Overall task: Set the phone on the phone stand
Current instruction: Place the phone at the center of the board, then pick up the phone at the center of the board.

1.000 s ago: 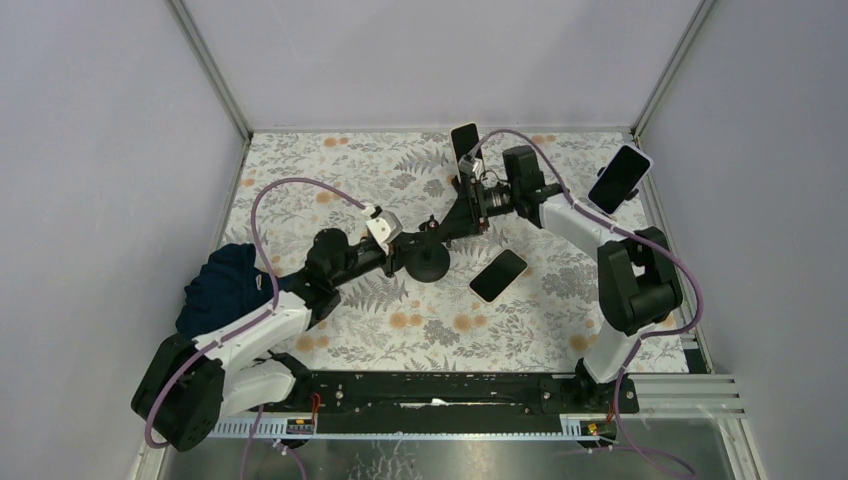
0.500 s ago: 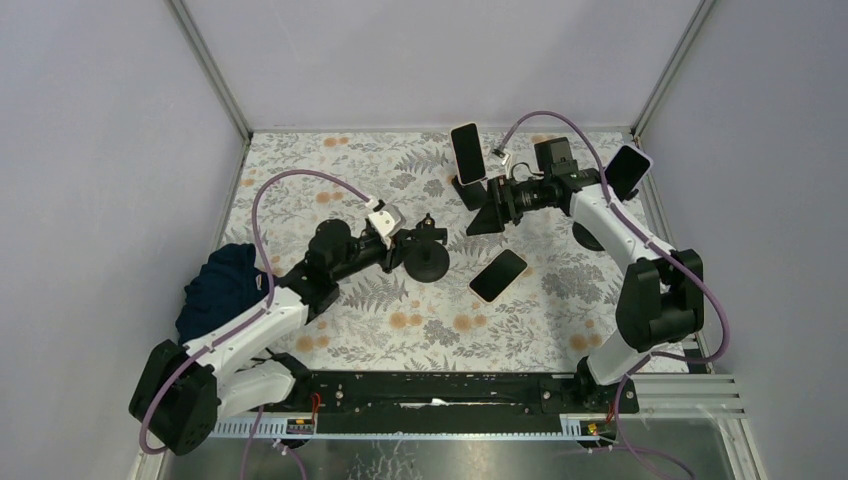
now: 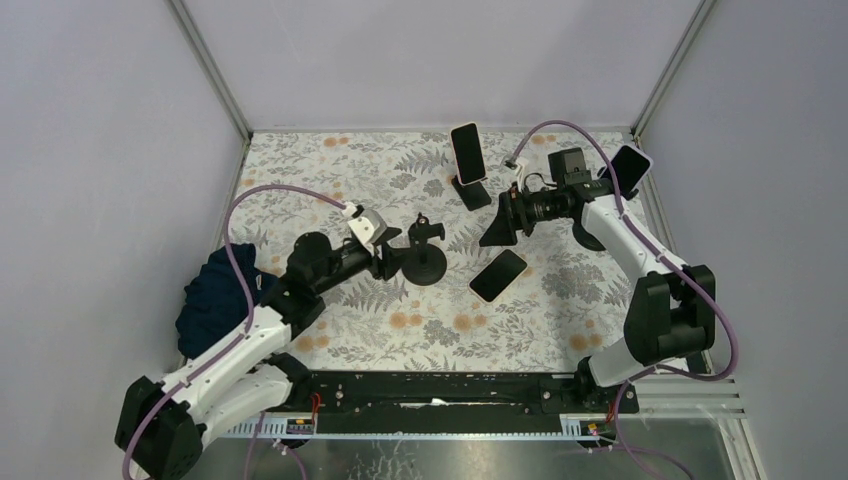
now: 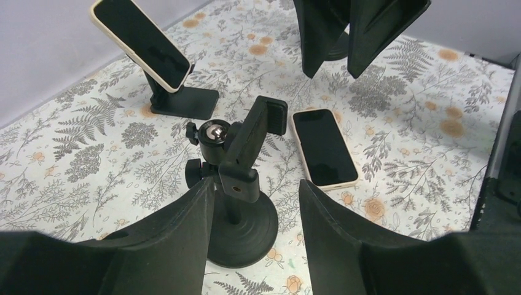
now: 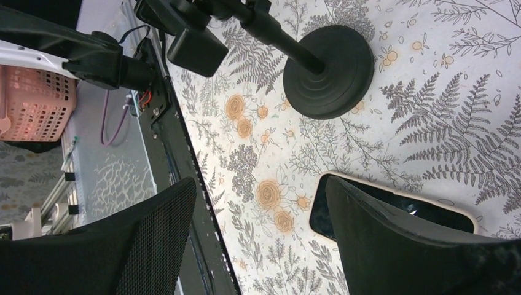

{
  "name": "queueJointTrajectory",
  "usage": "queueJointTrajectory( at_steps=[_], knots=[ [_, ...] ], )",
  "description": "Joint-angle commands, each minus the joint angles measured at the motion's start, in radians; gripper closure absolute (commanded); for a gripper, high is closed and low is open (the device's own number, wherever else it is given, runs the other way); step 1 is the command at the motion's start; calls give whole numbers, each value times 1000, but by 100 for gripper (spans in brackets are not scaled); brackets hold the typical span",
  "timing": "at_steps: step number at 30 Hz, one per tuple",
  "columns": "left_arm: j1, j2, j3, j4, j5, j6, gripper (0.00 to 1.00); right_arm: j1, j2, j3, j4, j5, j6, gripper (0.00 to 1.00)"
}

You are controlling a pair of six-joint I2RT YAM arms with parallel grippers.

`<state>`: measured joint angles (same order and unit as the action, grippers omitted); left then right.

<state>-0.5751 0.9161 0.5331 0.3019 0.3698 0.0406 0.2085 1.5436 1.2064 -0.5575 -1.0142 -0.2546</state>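
A phone [image 3: 498, 275] with a cream case lies flat, screen up, on the floral table mid-right; it shows in the left wrist view [image 4: 324, 147] and partly in the right wrist view [image 5: 393, 212]. An empty black stand [image 3: 425, 258] with a round base and clamp head stands left of it, also in the left wrist view [image 4: 241, 184] and right wrist view [image 5: 325, 70]. My left gripper [image 3: 392, 262] is open just left of the stand, nothing held [image 4: 255, 246]. My right gripper [image 3: 497, 228] is open above and behind the phone, empty [image 5: 261, 239].
A second phone sits on a stand [image 3: 467, 160] at the back middle, and a third on a stand [image 3: 625, 175] at the back right. A dark blue cloth [image 3: 215, 290] lies at the left edge. A metal rail [image 3: 450, 390] runs along the near edge.
My left gripper has let go of the empty stand and drawn back left. My right gripper has pulled away from the empty stand toward the right, and now points at the flat phone.
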Motion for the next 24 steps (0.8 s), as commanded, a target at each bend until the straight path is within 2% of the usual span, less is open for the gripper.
queueJointTrajectory(
  at_steps=[1,5,6,8,11,13,16,18,21,24],
  knots=[
    [3,-86,-12,-38,-48,-73,39,-15,-57,-17,-14,-9,-61,15],
    [2,-170,74,-161,-63,-251,29,-24,-97,-38,-57,6,-156,15],
    [2,-186,105,-198,-61,-291,23,-26,-114,-51,-70,28,-195,15],
    [2,-211,155,-257,-71,-375,3,-34,-153,-92,-69,90,-237,15],
    [3,-241,169,-265,-117,-536,1,-73,-202,-146,-54,128,-262,13],
    [3,-260,126,-179,-139,-673,1,-109,-222,-162,-51,121,-263,13],
    [3,-253,64,-37,-113,-825,1,-160,-245,-171,-54,92,-261,13],
    [-1,-180,99,-68,-71,-893,1,-183,-264,-183,-58,82,-267,12],
    [-111,-31,227,-190,-8,-833,1,-202,-297,-212,-57,109,-280,10],
    [-331,104,400,-380,-210,-695,1,-251,-319,-234,-52,130,-281,9]
  ],
)
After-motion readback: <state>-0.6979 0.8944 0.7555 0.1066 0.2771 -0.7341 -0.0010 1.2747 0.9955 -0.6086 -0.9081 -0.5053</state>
